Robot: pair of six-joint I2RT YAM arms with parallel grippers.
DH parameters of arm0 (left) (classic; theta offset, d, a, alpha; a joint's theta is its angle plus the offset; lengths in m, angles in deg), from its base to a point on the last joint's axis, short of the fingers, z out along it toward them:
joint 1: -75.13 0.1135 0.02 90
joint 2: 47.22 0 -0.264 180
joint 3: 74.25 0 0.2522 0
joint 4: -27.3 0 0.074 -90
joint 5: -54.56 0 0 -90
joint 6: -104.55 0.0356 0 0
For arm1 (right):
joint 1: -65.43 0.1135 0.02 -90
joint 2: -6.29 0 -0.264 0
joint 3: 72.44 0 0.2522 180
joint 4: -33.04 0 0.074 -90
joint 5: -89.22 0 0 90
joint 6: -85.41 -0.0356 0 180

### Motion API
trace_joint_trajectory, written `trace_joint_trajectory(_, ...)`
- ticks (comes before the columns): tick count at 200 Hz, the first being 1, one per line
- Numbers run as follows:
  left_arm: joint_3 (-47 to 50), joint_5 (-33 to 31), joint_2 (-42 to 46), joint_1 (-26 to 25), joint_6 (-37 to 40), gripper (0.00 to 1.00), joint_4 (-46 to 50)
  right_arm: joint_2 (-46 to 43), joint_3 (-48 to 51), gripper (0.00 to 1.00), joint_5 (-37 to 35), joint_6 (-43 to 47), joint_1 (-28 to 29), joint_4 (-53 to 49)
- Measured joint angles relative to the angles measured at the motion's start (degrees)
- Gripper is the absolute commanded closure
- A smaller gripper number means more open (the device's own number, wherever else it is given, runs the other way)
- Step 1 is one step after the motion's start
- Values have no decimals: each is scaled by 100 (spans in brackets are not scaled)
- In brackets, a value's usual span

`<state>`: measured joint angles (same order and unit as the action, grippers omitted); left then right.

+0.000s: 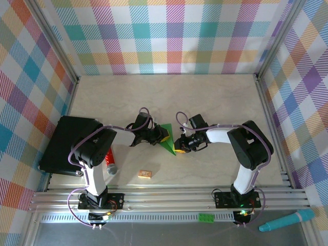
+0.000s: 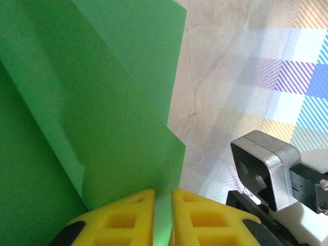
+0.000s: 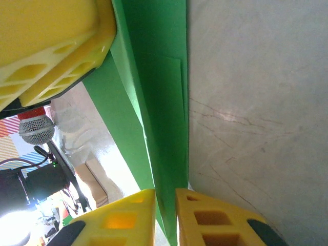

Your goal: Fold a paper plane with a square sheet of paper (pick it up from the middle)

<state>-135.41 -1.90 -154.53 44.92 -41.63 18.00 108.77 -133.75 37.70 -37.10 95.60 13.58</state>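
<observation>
At table centre, left hand (image 2: 163, 218), right hand (image 3: 165, 218) each pinch green paper (image 1: 169, 142); edges cut off in wrist views.

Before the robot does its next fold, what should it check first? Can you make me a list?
1. Left gripper pinches the green paper: ok.
2. Right gripper pinches the paper's edge too: ok.
3. Paper already folded into layers: ok.
4. Small wooden block lies apart from the paper: ok.
5. Folded edges line up neatly: cannot tell.
6. Paper lifted off the table: cannot tell.
</observation>
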Motion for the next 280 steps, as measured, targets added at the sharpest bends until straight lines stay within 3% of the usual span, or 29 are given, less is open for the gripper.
trace_joint_trajectory(280, -601, 57, 63, -164, 546, 81, 977, -258, 63, 82, -28, 42, 7, -264)
